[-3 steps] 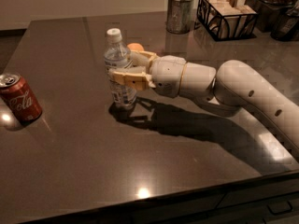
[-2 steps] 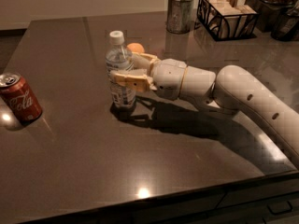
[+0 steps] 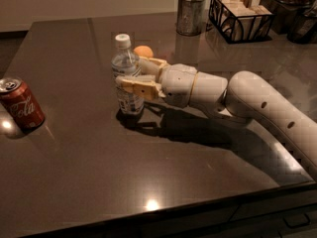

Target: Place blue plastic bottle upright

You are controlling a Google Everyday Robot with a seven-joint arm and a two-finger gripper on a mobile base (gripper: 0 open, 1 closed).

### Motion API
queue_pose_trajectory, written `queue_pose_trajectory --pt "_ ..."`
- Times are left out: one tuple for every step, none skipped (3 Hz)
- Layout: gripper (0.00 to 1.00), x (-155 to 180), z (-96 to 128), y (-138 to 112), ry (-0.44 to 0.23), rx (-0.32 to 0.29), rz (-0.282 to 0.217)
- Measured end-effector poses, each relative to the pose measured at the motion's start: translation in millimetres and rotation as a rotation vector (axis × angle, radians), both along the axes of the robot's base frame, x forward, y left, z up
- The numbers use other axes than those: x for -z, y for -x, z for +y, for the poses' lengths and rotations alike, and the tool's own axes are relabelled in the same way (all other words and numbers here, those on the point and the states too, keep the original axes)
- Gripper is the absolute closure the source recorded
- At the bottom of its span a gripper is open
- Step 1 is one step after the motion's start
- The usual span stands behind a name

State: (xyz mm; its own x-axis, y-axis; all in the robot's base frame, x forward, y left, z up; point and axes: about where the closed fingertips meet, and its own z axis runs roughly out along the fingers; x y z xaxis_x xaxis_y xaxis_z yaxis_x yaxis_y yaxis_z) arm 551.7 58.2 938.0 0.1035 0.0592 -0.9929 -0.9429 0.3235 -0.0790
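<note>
- While the blue plastic bottle (image 3: 125,63) stands upright on the dark, glossy tabletop (image 3: 99,172), its base resting on the surface, the hand (image 3: 130,72) is opening around its middle.
- One tan finger (image 3: 138,88) crosses the front of the bottle over the label, and the other (image 3: 151,63) lies behind the bottle; they are moving apart, so the hand is releasing the bottle.
- The white screw cap (image 3: 122,40) is at the top of the bottle, above the fingers.
- The robot's white arm (image 3: 257,103) reaches in from the right of the bottle, low and nearly level with the tabletop, and casts a shadow to the bottle's right.
- A small orange round object (image 3: 143,51) sits just behind the bottle and to its right, partly hidden by the far finger.
- A red cola can (image 3: 21,104) stands well apart to the left of the bottle, slightly tilted, close to the tabletop's left edge.
- A metal cup (image 3: 190,16) filled with white items stands behind the bottle and to its right, well apart.
- A black wire basket (image 3: 241,16) with tan contents sits farther right of the bottle than the cup.
</note>
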Motion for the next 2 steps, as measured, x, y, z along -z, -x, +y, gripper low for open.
queue_pose_trajectory --pt "0.00 -0.6 2.1 0.9 0.000 -0.004 -0.001" --pt "0.00 -0.7 2.2 0.9 0.000 -0.004 -0.001"
